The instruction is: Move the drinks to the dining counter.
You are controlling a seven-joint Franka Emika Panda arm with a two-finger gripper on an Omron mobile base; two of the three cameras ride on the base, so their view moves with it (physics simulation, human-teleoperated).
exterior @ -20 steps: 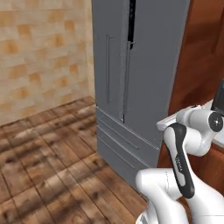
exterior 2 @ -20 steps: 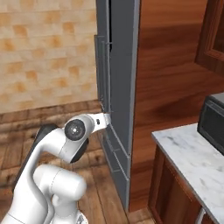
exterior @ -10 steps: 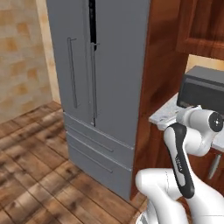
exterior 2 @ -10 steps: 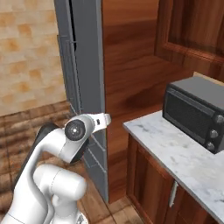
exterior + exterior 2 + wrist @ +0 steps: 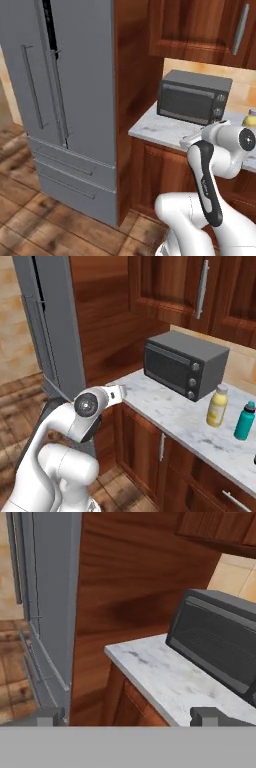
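Note:
Two drinks stand on the narrow marble worktop [image 5: 170,416] to the right of a dark oven: a yellow bottle with a white cap [image 5: 216,406] and a teal bottle with a dark cap [image 5: 244,421]. The yellow bottle's top [image 5: 249,119] peeks out behind my arm in the left base view. My gripper [image 5: 127,717] is open and empty, fingertips [image 5: 50,716] wide apart. It is held in front of the worktop's left end, well short of the bottles. The dining counter is out of view.
A dark toaster oven [image 5: 185,367] sits at the back of the worktop against the tan tiles. A tall grey fridge [image 5: 60,100] stands to the left beside a wooden side panel [image 5: 130,587]. Wooden wall cabinets [image 5: 200,291] hang above, base cabinets [image 5: 160,451] below.
The whole picture has swung: the fridge slid to the left and the worktop with the oven and bottles came into view. The camera moved, not the things. My gripper stays open.

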